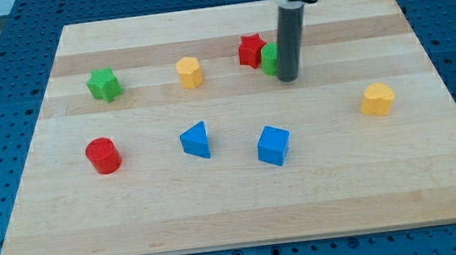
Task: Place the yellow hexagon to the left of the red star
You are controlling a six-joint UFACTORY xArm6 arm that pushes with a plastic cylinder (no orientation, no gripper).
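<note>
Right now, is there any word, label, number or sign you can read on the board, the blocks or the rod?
None: no text shows on the wooden board, the yellow hexagon, the red star, the other blocks, or the rod ending in my tip.

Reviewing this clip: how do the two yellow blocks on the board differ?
The yellow hexagon lies toward the view's top, left of the red star with a gap between them; the other yellow block sits alone toward the view's right edge. The hexagon is about as far from my tip, which stands beside a green block, as the right one is. Both are yellow and untouched by the tip.
</note>
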